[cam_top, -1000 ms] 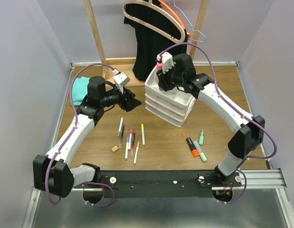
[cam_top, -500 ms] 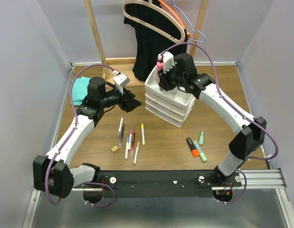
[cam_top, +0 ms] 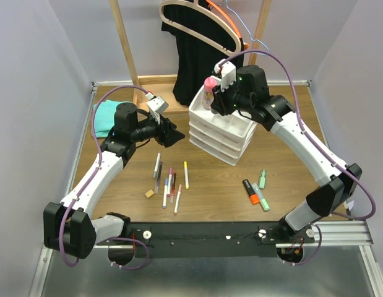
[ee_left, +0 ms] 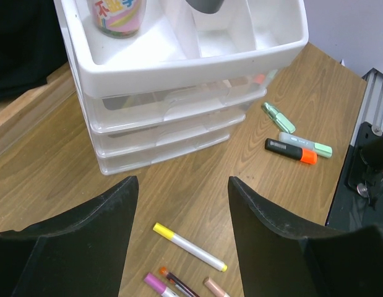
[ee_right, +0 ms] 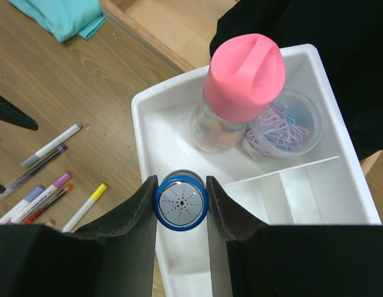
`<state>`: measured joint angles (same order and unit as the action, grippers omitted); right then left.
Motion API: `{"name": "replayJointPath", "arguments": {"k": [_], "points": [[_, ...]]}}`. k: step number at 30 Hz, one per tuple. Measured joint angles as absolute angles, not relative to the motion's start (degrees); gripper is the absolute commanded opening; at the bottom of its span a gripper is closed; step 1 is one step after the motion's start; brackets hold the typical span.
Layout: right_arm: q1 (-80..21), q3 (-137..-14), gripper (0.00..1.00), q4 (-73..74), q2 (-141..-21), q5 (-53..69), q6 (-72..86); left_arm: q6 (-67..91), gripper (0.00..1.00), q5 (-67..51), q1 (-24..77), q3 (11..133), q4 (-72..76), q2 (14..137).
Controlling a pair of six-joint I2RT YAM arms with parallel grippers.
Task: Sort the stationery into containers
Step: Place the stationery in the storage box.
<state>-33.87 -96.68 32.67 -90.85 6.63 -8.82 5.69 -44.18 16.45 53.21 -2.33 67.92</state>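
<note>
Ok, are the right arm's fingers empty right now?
No, the right fingers are clamped on either side of the blue-capped tube, holding it over the white tray.

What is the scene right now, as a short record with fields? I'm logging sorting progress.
right pincer: shut on blue-capped tube, over the top tray
left pincer: open, empty, facing the organiser
in top tray: pink-capped bottle upright, beside a tub of paper clips
on table: slim pens, highlighters, eraser cube
</note>
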Motion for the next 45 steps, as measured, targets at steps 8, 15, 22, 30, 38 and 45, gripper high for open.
{"name": "replayJointPath", "arguments": {"k": [8, 15, 22, 30, 38, 45], "points": [[-33.9, -93.9, 0.1, 33.4, -88.9, 6.8, -8.8, 6.1, 0.69, -44.2, 16.4, 53.1, -1.7, 67.9], [-34.0, -90.7, 0.11, 34.2, -88.8, 6.8, -8.9, 6.1, 0.69, -44.2, 16.4, 53.1, -1.7, 67.9], [-34.0, -88.6, 0.27, 34.3, -88.8, 5.6, -9.1, 6.1, 0.69, -44.2, 16.4, 53.1, -1.7, 67.9], [-34.0, -88.4, 0.64, 34.3, -88.8, 3.9, -9.1, 6.1, 0.69, -44.2, 16.4, 53.1, -1.4, 67.9], [-34.1, -89.1, 0.72, 34.5, -88.8, 4.3, -8.6, 6.1, 0.69, -44.2, 16.1, 53.1, -1.5, 67.9], [-34.1, -94.7, 0.78, 37.3, -88.6, 4.5, -8.4, 4.3, 0.77, -41.9, 16.1, 53.1, -5.5, 66.7]]}}
